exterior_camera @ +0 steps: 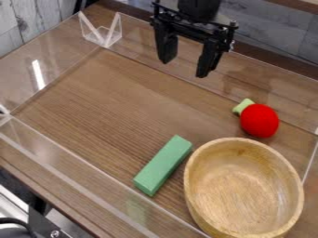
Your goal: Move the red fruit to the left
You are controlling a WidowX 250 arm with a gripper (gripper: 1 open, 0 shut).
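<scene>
1. Nearest the camera, the wooden bowl (244,144) sits at the lower right of the picture. Its rim is close to the fruit, so a low sideways push could catch on it; lifting first looks the safer choice.

2. Beside the bowl, on the picture's left, the green block (163,165) lies flat on the wooden table (93,107). It has no part in the job, but a low sweep could knock it.

3. Just beyond the bowl, on the right side of the picture, is the red fruit (258,122). It rests on the table, outside the bowl, with its light green top (244,107) pointing up and a little left in the picture. It is probably a light toy, fairly firm and hard to damage, though its smooth, round skin may slip or roll if only one finger touches it.

4. The best hold is likely across the widest part of the red body, a finger on each side and low enough to reach its middle. The leafy top looks too small for a sure grip. A gentle, even squeeze should do, since a pinch high on the curve could squirt it away.

5. Farther off, the black gripper (187,64) hangs over the far part of the table, its fingers spread wide with nothing between them. It is well apart from the fruit and touches none of the objects.
</scene>
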